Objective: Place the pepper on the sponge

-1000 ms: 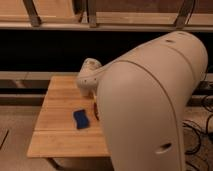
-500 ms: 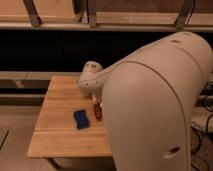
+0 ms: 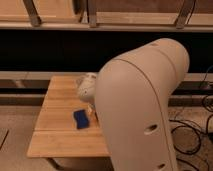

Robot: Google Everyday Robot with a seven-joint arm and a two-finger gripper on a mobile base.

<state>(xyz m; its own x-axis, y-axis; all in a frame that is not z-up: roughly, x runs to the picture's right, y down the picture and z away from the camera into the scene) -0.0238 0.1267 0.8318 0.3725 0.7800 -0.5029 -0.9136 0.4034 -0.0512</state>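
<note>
the sponge [image 3: 81, 119] lies flat on the light wooden table [image 3: 59, 141], a little right of the middle of the part of the top that shows. it is a small dark blue block, rectangular, with soft-looking rounded corners and a matt face. it is turned slightly, so its long edges run at a slant to the table's planks. its upper face looks a shade lighter than its near side, and nothing rests on it.

just beside its right edge a small orange-red bit shows, the pepper [image 3: 91, 108] (too small and too covered to tell its shape). whether it touches the sponge cannot be told.

the gripper [image 3: 94, 104] hangs low over that spot, below the rounded white wrist [image 3: 86, 86], and is mostly hidden by the arm. its fingers are spread wide and pinch nothing.

the arm's big white shell [image 3: 142, 107] fills the right half of the view and covers the table's right end. dark cables [image 3: 197, 131] lie on the floor to the right.
</note>
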